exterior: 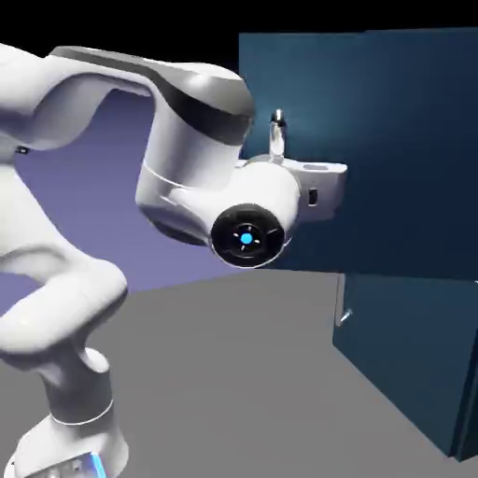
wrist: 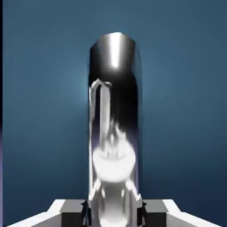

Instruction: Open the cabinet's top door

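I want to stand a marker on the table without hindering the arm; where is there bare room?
The widest bare patch is the grey tabletop between the robot's base and the cabinet. It is crowded higher up: the gripper sits against the top door, with the handle between its fingertips. The strip beside the lower door is narrow.

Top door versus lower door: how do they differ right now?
The top door is taller and swung out; the lower door is shorter and looks shut. The gripper clamps the top handle; the lower handle is free. Both doors are dark teal.
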Controlling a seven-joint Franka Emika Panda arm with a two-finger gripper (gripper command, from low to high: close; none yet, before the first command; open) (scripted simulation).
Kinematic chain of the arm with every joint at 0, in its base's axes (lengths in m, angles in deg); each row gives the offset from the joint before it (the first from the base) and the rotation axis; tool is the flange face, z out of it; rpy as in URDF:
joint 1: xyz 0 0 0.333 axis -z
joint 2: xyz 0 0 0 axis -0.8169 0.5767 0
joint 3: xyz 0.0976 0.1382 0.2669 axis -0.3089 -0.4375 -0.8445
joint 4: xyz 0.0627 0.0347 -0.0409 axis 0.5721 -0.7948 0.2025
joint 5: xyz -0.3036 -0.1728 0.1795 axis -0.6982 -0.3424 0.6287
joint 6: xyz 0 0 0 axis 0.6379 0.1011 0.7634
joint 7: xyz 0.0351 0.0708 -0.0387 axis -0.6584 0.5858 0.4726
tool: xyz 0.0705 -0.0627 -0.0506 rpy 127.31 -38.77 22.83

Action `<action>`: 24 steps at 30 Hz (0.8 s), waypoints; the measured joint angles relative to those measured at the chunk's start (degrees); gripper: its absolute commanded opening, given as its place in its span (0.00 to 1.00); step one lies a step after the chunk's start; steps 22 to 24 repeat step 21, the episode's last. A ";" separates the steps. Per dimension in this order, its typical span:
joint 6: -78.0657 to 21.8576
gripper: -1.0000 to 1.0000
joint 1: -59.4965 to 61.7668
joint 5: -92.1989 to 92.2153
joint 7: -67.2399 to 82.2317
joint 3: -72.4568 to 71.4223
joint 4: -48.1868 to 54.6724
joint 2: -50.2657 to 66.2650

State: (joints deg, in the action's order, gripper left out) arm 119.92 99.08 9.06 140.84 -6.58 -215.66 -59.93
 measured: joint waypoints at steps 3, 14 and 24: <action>-6.63 0.00 -0.60 -2.80 2.02 2.98 5.94 6.23; -27.96 0.00 -0.03 -7.33 8.60 8.16 28.75 27.68; -38.47 0.00 2.29 -6.78 10.74 8.66 43.31 39.59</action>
